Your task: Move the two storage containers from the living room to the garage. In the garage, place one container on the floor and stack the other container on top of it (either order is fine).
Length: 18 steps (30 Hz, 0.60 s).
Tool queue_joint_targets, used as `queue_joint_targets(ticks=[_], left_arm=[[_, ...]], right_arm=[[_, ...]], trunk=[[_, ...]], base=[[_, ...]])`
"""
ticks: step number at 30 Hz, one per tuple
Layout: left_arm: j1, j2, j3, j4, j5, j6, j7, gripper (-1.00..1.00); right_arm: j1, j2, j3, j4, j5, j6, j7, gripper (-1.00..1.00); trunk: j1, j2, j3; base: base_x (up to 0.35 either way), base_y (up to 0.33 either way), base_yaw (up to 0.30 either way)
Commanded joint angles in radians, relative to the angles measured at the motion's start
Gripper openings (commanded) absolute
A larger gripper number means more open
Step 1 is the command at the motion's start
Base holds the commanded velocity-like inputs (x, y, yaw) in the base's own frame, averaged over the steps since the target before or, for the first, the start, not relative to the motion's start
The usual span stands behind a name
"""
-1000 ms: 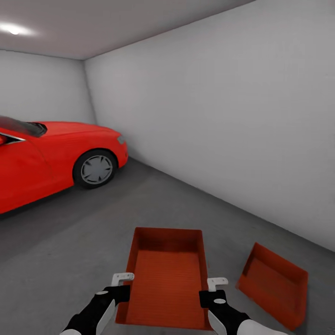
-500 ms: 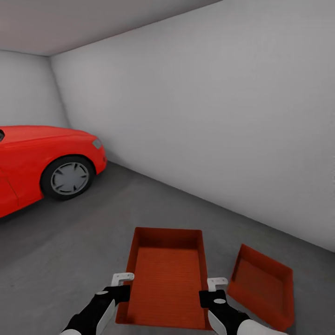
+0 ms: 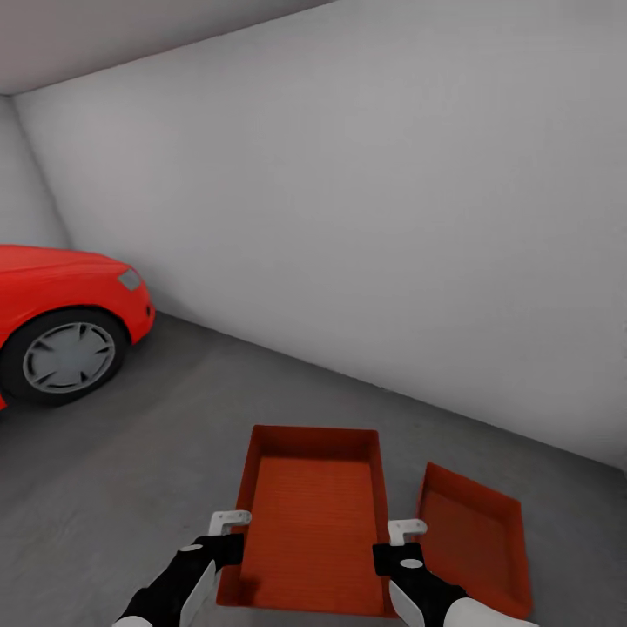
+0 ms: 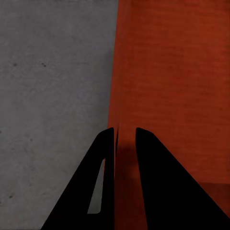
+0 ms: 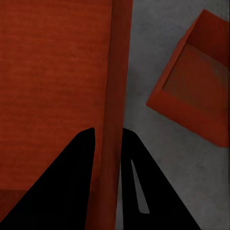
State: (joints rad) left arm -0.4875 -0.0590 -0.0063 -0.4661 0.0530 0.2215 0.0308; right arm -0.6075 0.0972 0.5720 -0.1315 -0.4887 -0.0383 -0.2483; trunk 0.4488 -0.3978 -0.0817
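An orange bin is gripped by its left wall in the left gripper and its right wall in the right gripper. A second bin is seen on the concrete floor just to its right, a red car at far left.

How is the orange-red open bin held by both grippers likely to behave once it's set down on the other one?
The held orange-red rectangular bin looks stiff: pinched at both side walls by the left gripper and right gripper, its walls show no sag. Flat-bottomed, it shouldn't roll. On the matching bin on the floor, it may nest or slide.
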Motion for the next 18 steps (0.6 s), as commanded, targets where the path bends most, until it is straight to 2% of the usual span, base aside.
queue_joint_targets(ticks=[1,15,18], left_arm=[[0.0,0.001,-0.008,-0.005,-0.008,0.007,0.011,-1.0],[0.0,0.001,-0.008,-0.005,-0.008,0.007,0.01,-1.0],[0.0,0.001,-0.008,-0.005,-0.009,0.007,0.011,-1.0]], right_arm=[[-0.002,-0.007,0.011,0.02,-0.019,-0.006,-0.008,-1.0],[-0.002,-0.007,0.011,0.02,-0.019,-0.006,-0.008,-1.0],[-0.002,-0.007,0.011,0.02,-0.019,-0.006,-0.008,-1.0]], trunk=[[0.001,-0.002,-0.002],[0.001,-0.002,-0.002],[0.001,-0.002,-0.002]], base=[[0.321,0.0,-0.256],[0.321,0.0,-0.255],[0.321,-0.002,-0.113]])
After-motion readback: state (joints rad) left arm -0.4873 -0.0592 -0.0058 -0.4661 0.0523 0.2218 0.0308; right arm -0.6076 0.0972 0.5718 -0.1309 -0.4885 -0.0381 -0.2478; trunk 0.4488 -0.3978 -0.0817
